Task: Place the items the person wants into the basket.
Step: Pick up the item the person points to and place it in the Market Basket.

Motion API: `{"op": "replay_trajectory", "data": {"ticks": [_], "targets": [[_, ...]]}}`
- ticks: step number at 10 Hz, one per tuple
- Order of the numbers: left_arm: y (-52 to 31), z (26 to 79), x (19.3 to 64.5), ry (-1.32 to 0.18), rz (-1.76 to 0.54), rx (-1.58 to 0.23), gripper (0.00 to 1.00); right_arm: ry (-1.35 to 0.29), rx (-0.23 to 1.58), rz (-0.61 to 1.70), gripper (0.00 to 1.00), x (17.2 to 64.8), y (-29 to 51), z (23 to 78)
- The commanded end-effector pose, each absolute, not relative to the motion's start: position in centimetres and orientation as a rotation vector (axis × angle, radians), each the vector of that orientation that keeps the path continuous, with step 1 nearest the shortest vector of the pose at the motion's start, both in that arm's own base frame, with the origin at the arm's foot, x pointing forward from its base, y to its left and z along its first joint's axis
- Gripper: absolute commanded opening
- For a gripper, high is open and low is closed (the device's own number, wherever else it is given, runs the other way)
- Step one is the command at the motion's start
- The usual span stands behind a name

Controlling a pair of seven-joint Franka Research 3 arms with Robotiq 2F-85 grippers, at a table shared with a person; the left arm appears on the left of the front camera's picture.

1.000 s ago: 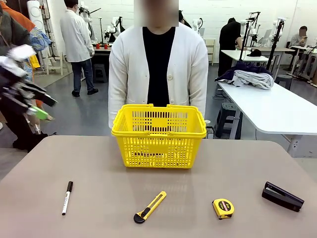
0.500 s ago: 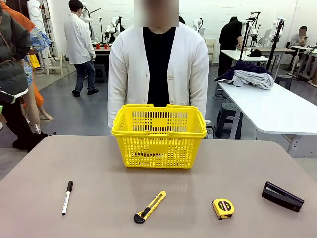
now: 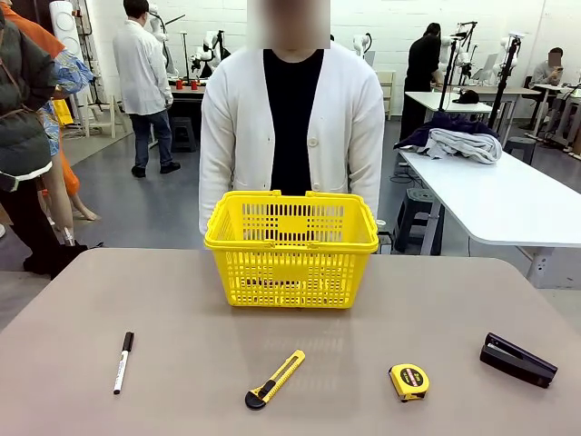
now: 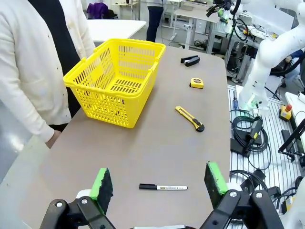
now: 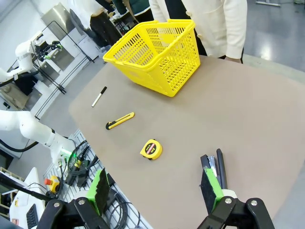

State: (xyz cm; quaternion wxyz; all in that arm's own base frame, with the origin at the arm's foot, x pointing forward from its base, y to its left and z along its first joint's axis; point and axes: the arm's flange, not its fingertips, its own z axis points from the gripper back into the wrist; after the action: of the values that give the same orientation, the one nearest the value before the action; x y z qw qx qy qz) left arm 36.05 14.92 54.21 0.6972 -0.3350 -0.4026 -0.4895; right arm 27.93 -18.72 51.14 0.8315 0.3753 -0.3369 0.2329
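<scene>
The yellow basket (image 3: pixel 290 250) stands at the table's far middle, in front of the person (image 3: pixel 290 127), whose arms hang down; I see nothing inside it (image 4: pixel 119 81). Along the near side lie a yellow-and-black utility knife (image 3: pixel 274 379) and a small yellow tape measure (image 3: pixel 408 381). My left gripper (image 4: pixel 158 171) hangs open high over the table's left end, above a white marker. My right gripper (image 5: pixel 153 183) is open above the right end, apart from the tape measure (image 5: pixel 151 149) and the knife (image 5: pixel 119 120). Neither gripper holds anything.
A white marker with a black cap (image 3: pixel 123 361) lies near the front left, and a black stapler (image 3: pixel 517 360) at the right, beside my right finger in the wrist view (image 5: pixel 220 167). Bare tabletop separates the basket from the row of tools.
The left arm, a blur at the left edge of the front view a second ago, has swung out of that picture. The things on the table have stayed put.
</scene>
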Motion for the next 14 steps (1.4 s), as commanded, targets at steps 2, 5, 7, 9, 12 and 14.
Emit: {"op": "replay_trajectory", "data": {"ticks": [2,5,7,9,12,14], "targets": [[14.92,54.21,36.05,-0.898,-1.092,-0.747,1.00,-0.742,0.812,0.502,1.00,28.14,-18.69,51.27],[14.92,54.21,36.05,-0.898,-1.092,-0.747,1.00,-0.742,0.812,0.502,1.00,28.14,-18.69,51.27],[14.92,54.21,36.05,-0.898,-1.092,-0.747,1.00,-0.742,0.812,0.502,1.00,28.14,-18.69,51.27],[14.92,54.21,36.05,-0.898,-1.092,-0.747,1.00,-0.742,0.812,0.502,1.00,28.14,-18.69,51.27],[14.92,54.21,36.05,-0.898,-1.092,-0.747,1.00,-0.742,0.812,0.502,1.00,28.14,-18.69,51.27],[14.92,54.21,36.05,-0.898,-1.092,-0.747,1.00,-0.742,0.812,0.502,1.00,28.14,-18.69,51.27]]}}
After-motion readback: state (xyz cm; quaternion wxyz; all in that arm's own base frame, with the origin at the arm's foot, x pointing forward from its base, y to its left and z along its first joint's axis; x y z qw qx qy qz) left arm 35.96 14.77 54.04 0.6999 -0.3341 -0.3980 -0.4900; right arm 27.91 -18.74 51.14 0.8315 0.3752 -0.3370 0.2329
